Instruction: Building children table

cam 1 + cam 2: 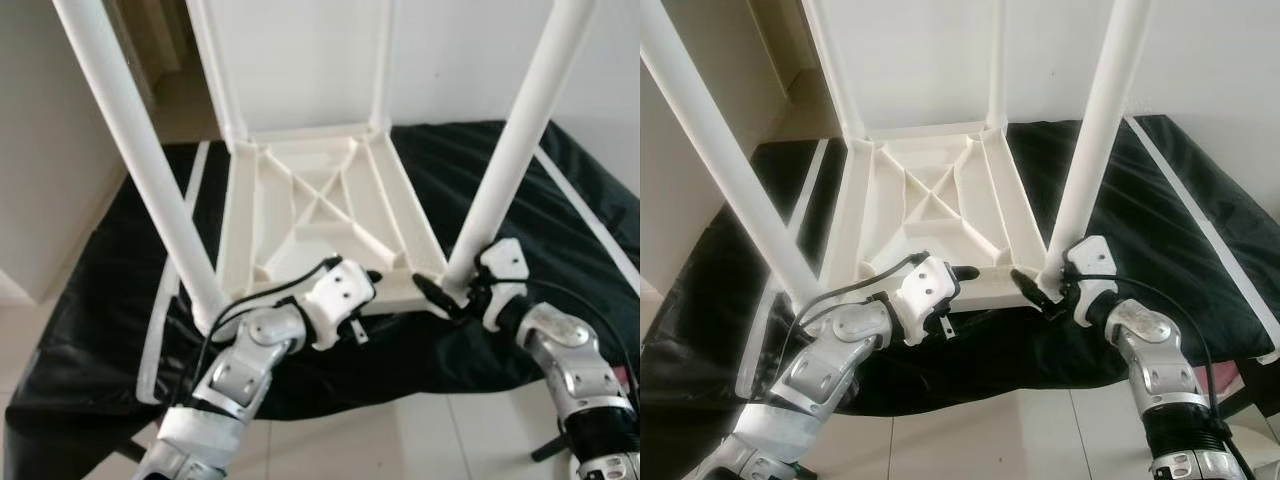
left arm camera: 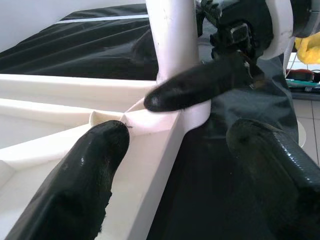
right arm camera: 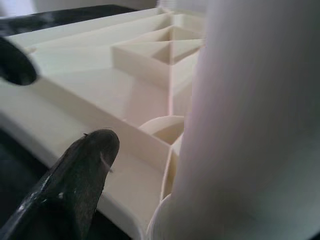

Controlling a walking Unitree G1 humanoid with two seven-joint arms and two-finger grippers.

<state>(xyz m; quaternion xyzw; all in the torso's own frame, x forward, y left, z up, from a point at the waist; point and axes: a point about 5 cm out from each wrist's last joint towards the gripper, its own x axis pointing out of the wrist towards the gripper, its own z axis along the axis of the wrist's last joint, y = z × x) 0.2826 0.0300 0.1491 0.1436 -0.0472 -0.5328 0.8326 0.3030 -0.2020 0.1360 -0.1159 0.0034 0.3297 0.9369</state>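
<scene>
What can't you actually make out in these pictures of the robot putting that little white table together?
- Tops of the table legs: cut off by the upper edge in both eye views.
- Right claw: whether it grips the near right leg is hidden, since the leg blocks the right wrist view.
- Tabletop face: lies down on the black cover, unseen.
- Leg sockets: how firmly the legs sit cannot be told.

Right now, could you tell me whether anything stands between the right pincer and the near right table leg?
Nothing visible does. The right pincer is already at the base of the near right leg, beside its socket on the upturned tabletop. The left pincer sits apart, along the near edge.
</scene>
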